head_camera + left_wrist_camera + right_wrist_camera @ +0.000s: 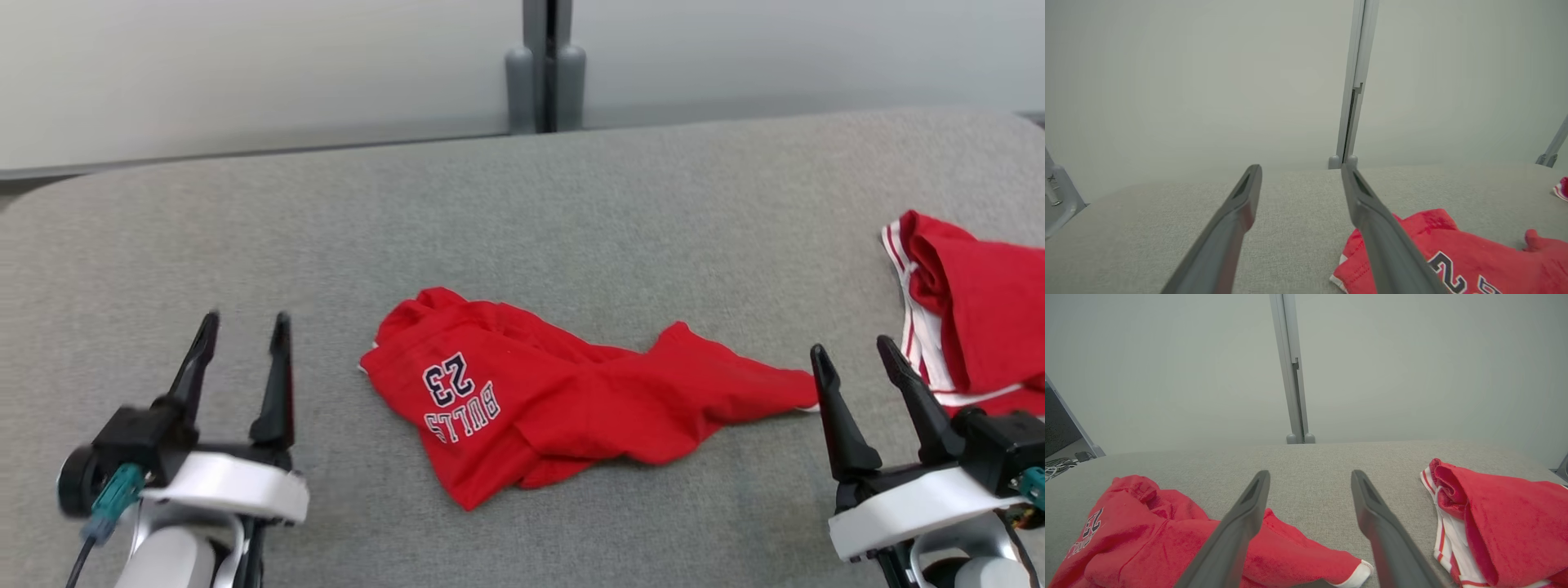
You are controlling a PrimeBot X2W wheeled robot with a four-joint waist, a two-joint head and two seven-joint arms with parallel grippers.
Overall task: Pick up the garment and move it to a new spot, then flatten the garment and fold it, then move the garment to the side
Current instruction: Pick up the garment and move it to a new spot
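A crumpled red garment (563,392) with "BULLS 23" printed on it lies in the middle of the grey table (522,204). The same garment shows at the lower right of the left wrist view (1474,257) and at the lower left of the right wrist view (1159,539). My left gripper (242,327) stands open to the garment's left, apart from it, with nothing between its fingers (1229,232). My right gripper (856,349) is open just past the garment's right tip, its fingers (1237,535) empty.
A second red garment with white stripes (971,310) lies bunched at the table's right edge, close behind my right gripper; it also shows in the right wrist view (1498,531). A grey partition post (545,65) stands behind the table's far edge.
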